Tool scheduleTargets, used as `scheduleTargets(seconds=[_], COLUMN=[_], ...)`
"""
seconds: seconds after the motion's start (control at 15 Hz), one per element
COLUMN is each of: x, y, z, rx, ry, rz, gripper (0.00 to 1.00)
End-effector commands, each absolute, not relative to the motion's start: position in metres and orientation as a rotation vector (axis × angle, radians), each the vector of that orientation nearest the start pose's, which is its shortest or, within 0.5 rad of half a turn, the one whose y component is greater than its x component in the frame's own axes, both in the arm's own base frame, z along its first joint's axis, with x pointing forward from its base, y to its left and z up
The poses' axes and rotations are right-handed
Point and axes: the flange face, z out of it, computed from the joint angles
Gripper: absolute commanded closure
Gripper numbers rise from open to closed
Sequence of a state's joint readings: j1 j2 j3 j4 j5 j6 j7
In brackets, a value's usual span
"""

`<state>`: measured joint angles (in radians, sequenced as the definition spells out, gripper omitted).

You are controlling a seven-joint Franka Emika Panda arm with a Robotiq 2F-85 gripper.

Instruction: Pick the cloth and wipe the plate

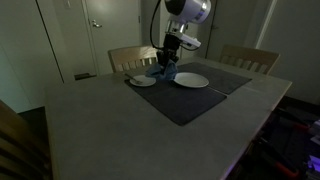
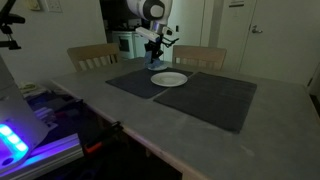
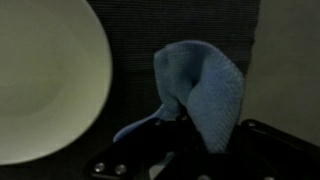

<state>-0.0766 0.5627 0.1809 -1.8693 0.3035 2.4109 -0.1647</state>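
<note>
My tool (image 3: pixel 195 145) is clenched on the cloth (image 3: pixel 203 88). In the wrist view the blue fabric rises in a soft folded hump between the two dark fingers, so I judge that I hold a bunch and not a single edge. The cloth looks thick, limp and a little fuzzy.

For a good wipe I would carry it sideways to the plate (image 3: pixel 45 80), which lies just beside the tool. I would lower until the fabric spreads flat on it, then make small circles with light force. The plate is round, pale and smooth, probably glazed, so it may slide if I press at the rim. Pressing near its centre is safer.

Under the tool the placemat (image 3: pixel 130 40) is dark with a fine woven texture.

Farther out, in an exterior view, a small plate (image 1: pixel 143 80) and a larger plate (image 1: pixel 191 80) lie on either side of the tool. The wrist view shows the larger one. The grey table (image 1: pixel 90 130) looks matte and flat.
</note>
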Motion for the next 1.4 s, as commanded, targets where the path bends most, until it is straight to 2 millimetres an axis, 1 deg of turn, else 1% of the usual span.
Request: scheduleTargets(seconds=[0.0,0.13,0.27,0.4,0.6,0.73,0.87,0.93,1.13,1.33], x=[0.628,0.621,0.616,0.612,0.608,0.607,0.607,0.607,0.61,0.618], y=[0.101,0.119,0.126,0.128,0.129,0.128,0.126,0.126,0.124,0.115], z=[0.206,0.194,0.181,0.166,0.149,0.144,0.144,0.146,0.159,0.179], rx=[-2.764,-2.751,-2.757,-2.76,-2.756,-2.76,-2.764,-2.762,-2.755,-2.762], ry=[-0.141,-0.177,-0.185,-0.179,-0.173,-0.17,-0.179,-0.189,-0.22,-0.23], rz=[0.033,0.064,0.091,0.117,0.15,0.161,0.168,0.176,0.165,0.115], gripper=[0.97,0.97,0.97,0.97,0.97,0.97,0.97,0.68,0.49,0.26])
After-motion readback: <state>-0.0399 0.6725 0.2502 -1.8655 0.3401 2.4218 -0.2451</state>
